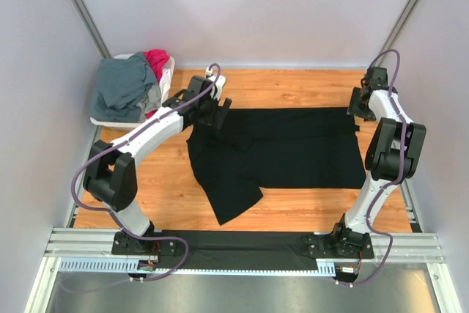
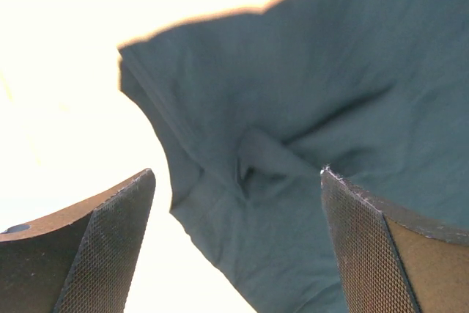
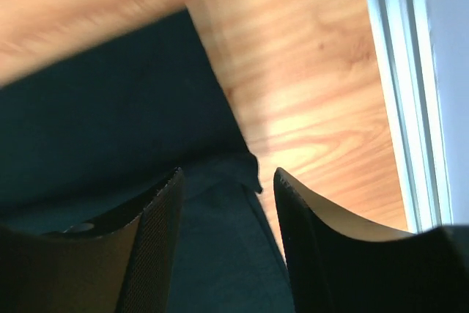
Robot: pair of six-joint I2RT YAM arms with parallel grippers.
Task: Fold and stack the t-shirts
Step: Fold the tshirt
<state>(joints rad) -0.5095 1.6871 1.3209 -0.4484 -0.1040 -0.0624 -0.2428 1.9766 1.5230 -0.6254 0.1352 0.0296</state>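
Observation:
The black t-shirt lies spread across the wooden table, its left part rumpled and trailing toward the near edge. My left gripper hovers open over the shirt's far left corner; the left wrist view shows the cloth with a crease between the spread fingers. My right gripper is open over the shirt's far right corner, which lies ahead of its fingertips. The grey-blue shirt and the magenta-red shirt are heaped in the white basket.
The basket stands at the far left corner by the wall. A metal rail runs along the table's right edge. Bare wood lies beyond the shirt, and more to its near left.

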